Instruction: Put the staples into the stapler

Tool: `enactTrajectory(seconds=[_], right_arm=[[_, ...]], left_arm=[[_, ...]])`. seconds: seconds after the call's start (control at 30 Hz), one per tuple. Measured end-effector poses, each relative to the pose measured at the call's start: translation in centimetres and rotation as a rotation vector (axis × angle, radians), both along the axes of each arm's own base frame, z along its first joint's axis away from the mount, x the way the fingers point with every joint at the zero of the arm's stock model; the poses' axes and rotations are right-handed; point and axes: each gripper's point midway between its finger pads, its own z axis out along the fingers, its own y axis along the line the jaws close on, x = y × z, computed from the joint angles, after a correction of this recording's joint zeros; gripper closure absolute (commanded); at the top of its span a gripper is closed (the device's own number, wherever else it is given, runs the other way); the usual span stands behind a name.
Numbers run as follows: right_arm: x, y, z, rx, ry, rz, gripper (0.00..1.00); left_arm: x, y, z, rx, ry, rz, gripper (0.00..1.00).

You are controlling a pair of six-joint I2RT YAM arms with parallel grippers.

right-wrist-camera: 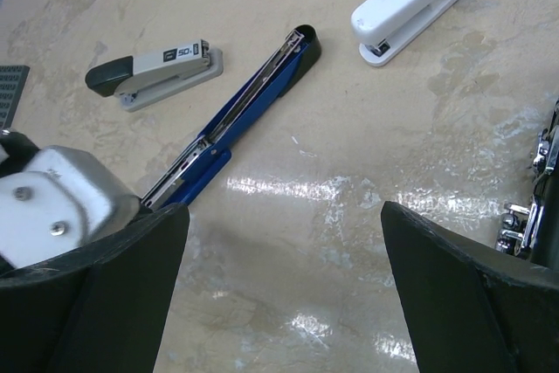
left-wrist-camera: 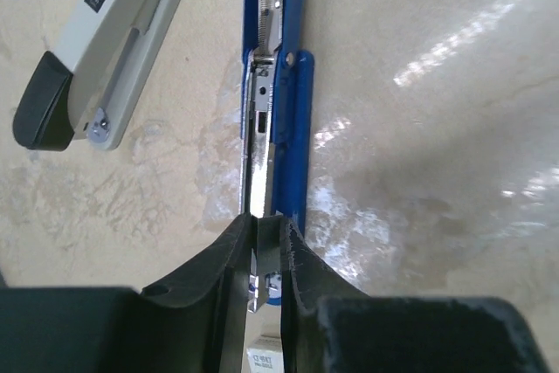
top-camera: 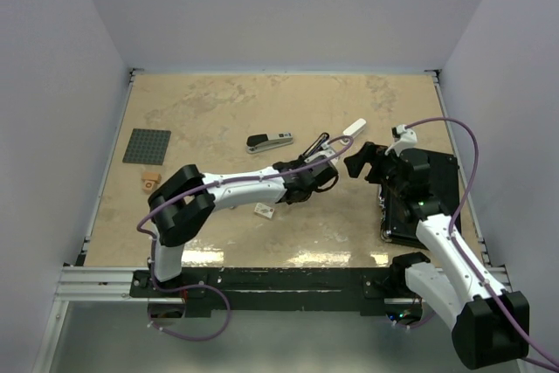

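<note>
**Left claw pinched at the blue stapler's end, right claw wide and empty**

From the left wrist, the left claw (left-wrist-camera: 262, 229) hides the near end of the long blue stapler (left-wrist-camera: 293, 128). Its fingers stand nearly closed on a thin silvery strip (left-wrist-camera: 255, 290). Whether that strip is staples or part of the stapler's rail cannot be told. A small white label at the bottom edge is cut off, and its print is too fine to read.

The grey stapler (left-wrist-camera: 100, 50) shows "50", with the rest too small to read. The white stapler (right-wrist-camera: 415, 6) shows no readable mark.

The right claw (right-wrist-camera: 284, 216) is spread wide and holds nothing. The staple box (top-camera: 264, 210) lies on the table (top-camera: 218, 102) beside the left forearm, apart from the blue stapler.
</note>
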Motion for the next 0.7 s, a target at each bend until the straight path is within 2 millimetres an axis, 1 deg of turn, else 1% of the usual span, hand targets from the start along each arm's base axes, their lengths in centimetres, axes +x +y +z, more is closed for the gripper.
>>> enactTrajectory(seconds=[0.1,0.2,0.3,0.37,0.47,0.53,0.7], right_arm=[[0.0,0.0,0.2,0.005,-0.005,-0.003,0.03],[-0.2,-0.1,0.5,0.006,-0.013,-0.007,0.03],[-0.6,-0.3,0.6,0.001,-0.003,-0.015,0.03],[-0.6,-0.7,0.7,-0.008,0.009,-0.033,0.03],[-0.8,-1.1,1.3,-0.022,0.02,-0.053,0.02],[-1.0,-1.4,2.1,-0.032,0.019,-0.061,0.02],[-1.3,-2.3,5.1,-0.069,-0.011,-0.09,0.02]], left_arm=[[-0.6,-1.1,1.3,-0.094,0.042,-0.028,0.84],[-1.6,-2.6,2.5,-0.232,0.106,-0.069,0.84],[-2.9,-3.7,2.8,-0.362,0.185,-0.109,0.84],[-3.7,-4.4,2.2,-0.418,0.242,-0.127,0.84],[-5.1,-5.0,0.8,-0.463,0.318,-0.146,0.84],[-5.9,-5.2,-0.2,-0.479,0.36,-0.152,0.84],[-6.7,-5.3,-2.5,-0.487,0.408,-0.141,0.83]])
